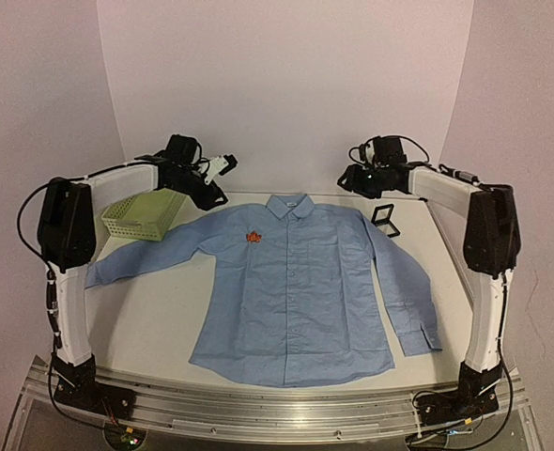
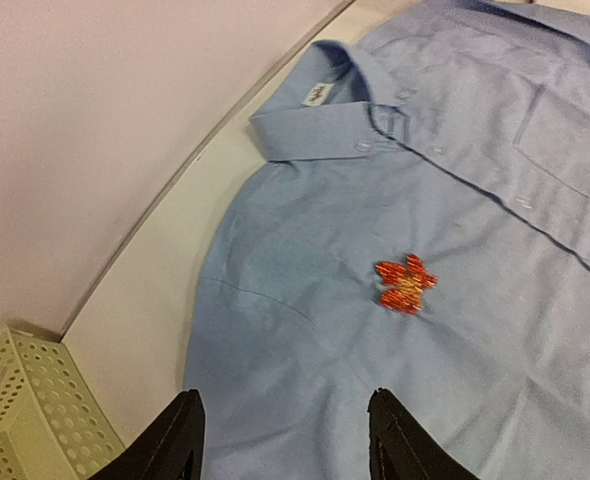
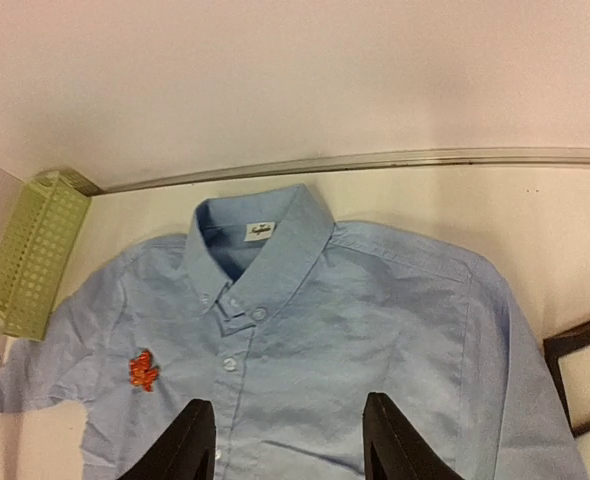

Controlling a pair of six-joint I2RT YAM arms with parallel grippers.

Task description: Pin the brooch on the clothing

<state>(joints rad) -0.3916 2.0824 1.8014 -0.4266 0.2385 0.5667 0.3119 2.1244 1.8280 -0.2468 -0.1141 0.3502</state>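
The light blue shirt lies flat on the table, collar at the back. The orange-red brooch sits on its chest left of the button line; it also shows in the left wrist view and the right wrist view. My left gripper is raised over the shirt's left shoulder, open and empty. My right gripper is raised at the back right near the collar, open and empty.
A green mesh basket stands at the back left, beside the shirt's sleeve. A small black-framed square box stands at the back right next to the shirt's shoulder. The back wall is close behind both grippers.
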